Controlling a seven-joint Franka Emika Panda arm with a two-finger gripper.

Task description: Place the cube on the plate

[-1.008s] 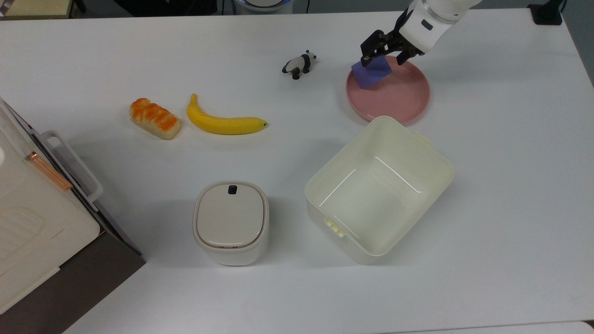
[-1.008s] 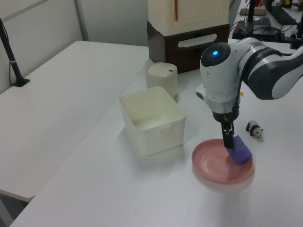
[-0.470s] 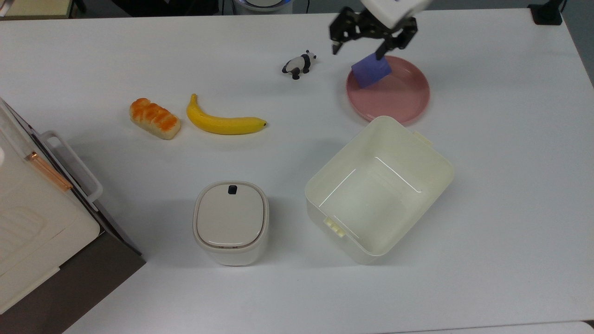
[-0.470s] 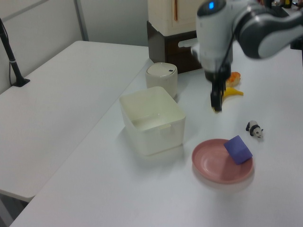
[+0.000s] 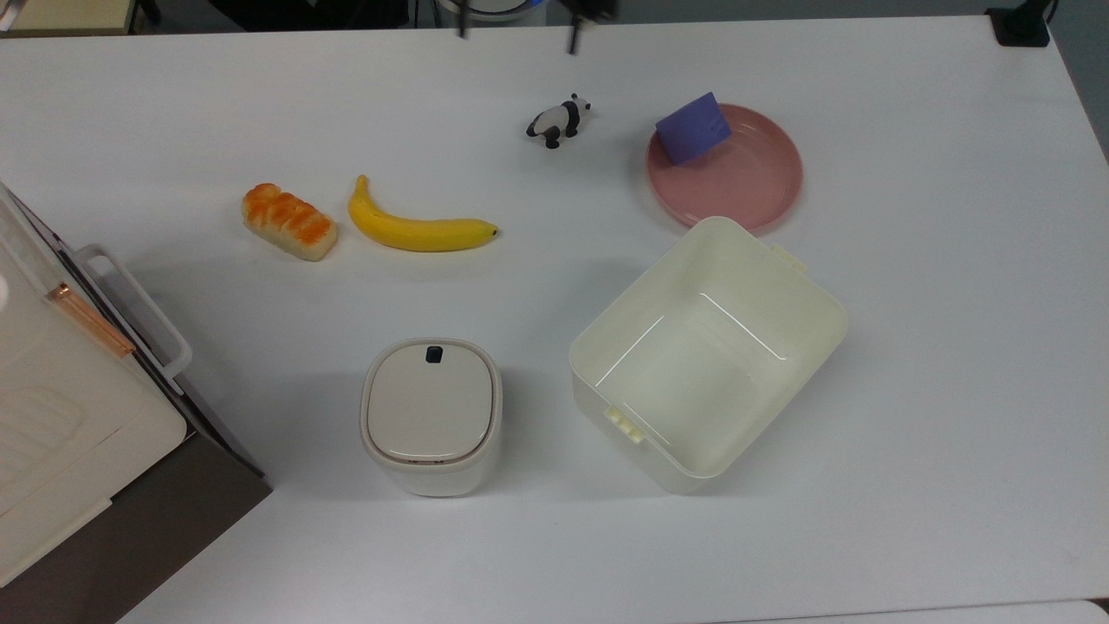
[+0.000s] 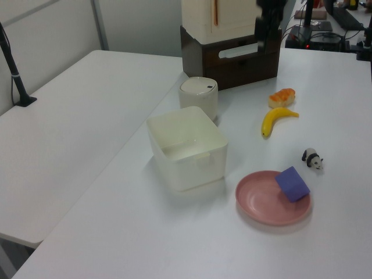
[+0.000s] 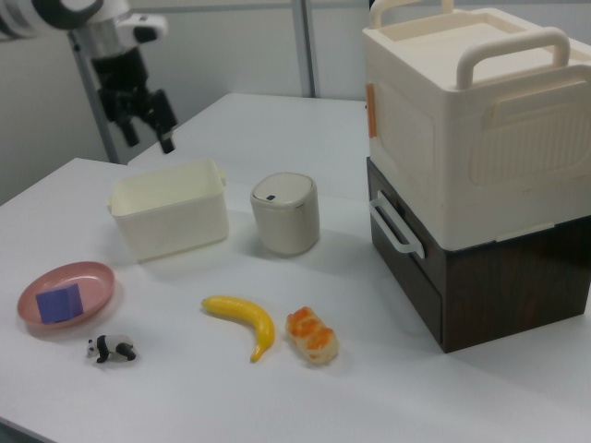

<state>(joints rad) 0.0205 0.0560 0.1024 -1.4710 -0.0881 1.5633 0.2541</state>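
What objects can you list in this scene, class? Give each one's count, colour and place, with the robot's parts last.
cube: 1, purple-blue, on the plate's rim side nearest the panda
plate: 1, pink, beside the tub
tub: 1, cream, table centre
lidded bin: 1, beige, beside the tub
banana: 1, yellow, beside the bread
bread: 1, orange
toy panda: 1, black-white, near the plate
stacked boxes: cream over brown, table edge
gripper: 1, black, raised, jaws open

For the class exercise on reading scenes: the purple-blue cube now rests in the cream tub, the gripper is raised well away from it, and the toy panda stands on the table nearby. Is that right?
One detail is wrong. The cube rests on the pink plate, not in the cream tub, as the top view shows. The gripper is raised well away, and the toy panda stands on the table nearby.
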